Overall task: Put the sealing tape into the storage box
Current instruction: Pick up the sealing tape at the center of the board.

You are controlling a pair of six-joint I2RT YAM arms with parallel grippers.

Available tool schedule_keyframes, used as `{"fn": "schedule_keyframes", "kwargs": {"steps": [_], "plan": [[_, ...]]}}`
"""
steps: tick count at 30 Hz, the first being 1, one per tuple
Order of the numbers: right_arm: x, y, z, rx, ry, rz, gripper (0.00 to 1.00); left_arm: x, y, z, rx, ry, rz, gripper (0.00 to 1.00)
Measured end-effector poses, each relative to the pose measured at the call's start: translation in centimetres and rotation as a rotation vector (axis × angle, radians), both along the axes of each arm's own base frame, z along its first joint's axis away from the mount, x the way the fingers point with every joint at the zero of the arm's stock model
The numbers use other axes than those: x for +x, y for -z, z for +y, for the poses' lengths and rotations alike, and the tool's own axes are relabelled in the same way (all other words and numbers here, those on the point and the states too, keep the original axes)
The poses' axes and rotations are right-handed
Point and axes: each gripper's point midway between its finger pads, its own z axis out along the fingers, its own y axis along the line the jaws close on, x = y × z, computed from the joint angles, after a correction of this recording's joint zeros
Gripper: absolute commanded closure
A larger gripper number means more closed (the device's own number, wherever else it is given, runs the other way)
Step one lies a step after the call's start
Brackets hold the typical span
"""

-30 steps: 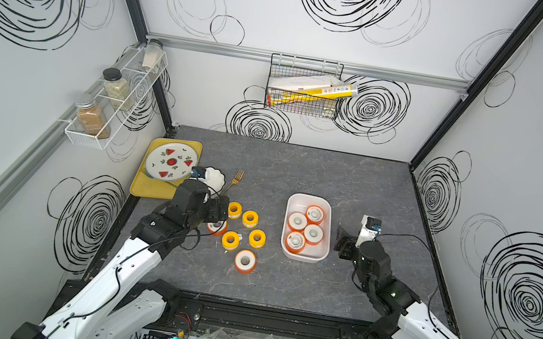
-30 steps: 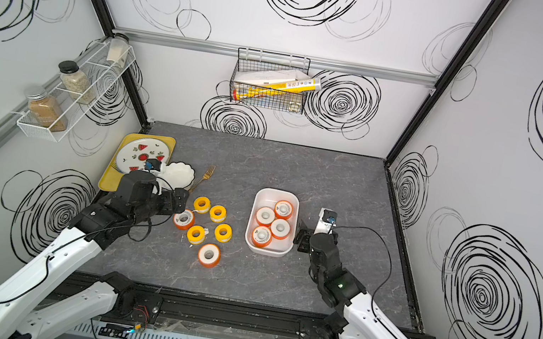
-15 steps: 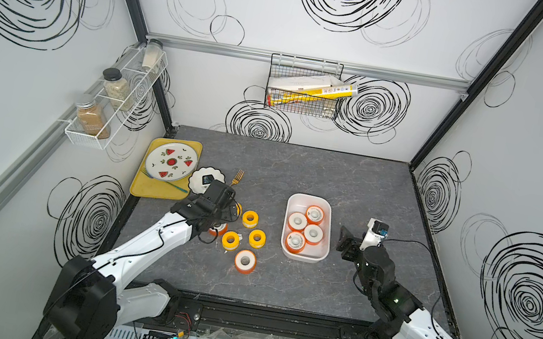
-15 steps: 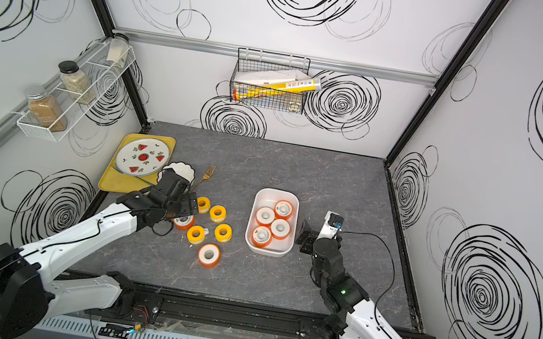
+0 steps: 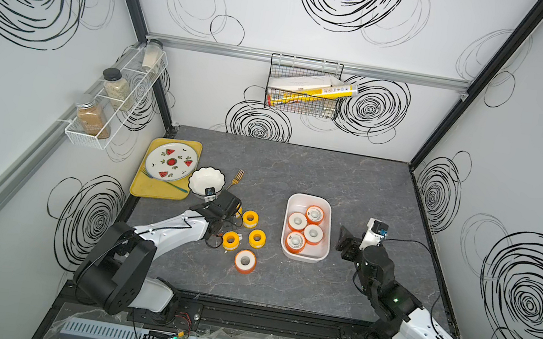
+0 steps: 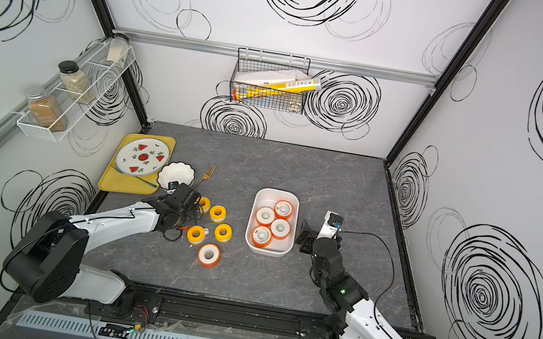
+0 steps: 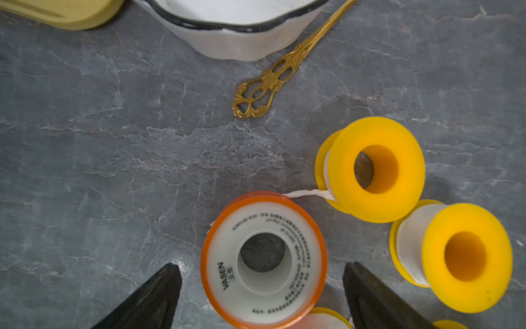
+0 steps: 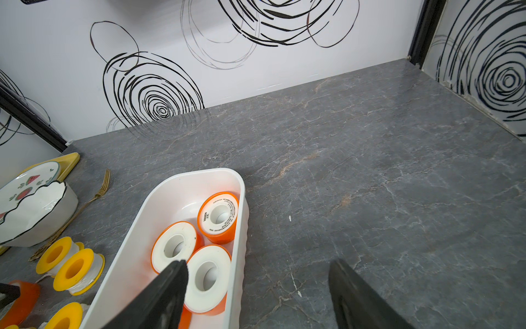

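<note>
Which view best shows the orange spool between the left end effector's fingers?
Left wrist view: the orange spool stands on end, label and centre hole plain, inside the open left end effector. In both top views the left arm hides nearly all of it. The right wrist view catches only its edge.

Bright even light, soft shadows, perhaps edge-warped

On the grey table (image 5: pixel 300 164), a watermelon-patterned plate (image 5: pixel 171 162) is set on a flat yellow tray (image 5: pixel 147 191), a white scalloped bowl (image 5: pixel 206 182) is placed just beside the tray with a gold fork (image 5: pixel 235 178) near it, three jars (image 5: pixel 116 86) are kept in a white wire rack (image 5: pixel 84 140) on a side wall, and long packages are lodged in a black wire basket (image 5: pixel 307 60) on the back wall.
</note>
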Motion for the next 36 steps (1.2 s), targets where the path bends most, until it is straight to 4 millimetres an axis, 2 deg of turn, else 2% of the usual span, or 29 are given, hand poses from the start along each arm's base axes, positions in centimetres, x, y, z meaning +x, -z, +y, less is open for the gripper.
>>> {"fn": "schedule_keyframes", "kwargs": {"steps": [4,15,23,30,36], "plan": [[0.0,0.0,0.0,0.000,0.000,0.000,0.18,0.3,0.6,-0.1,0.002,0.001,0.004,0.06],[0.0,0.0,0.0,0.000,0.000,0.000,0.18,0.3,1.9,0.2,0.035,0.000,0.032,0.22],[0.0,0.0,0.0,0.000,0.000,0.000,0.18,0.8,1.9,0.3,0.049,-0.007,0.018,0.25],[0.0,0.0,0.0,0.000,0.000,0.000,0.17,1.0,1.9,0.4,0.053,-0.010,0.013,0.36],[0.0,0.0,0.0,0.000,0.000,0.000,0.17,0.8,1.2,0.5,0.048,-0.010,0.002,0.38]]}}
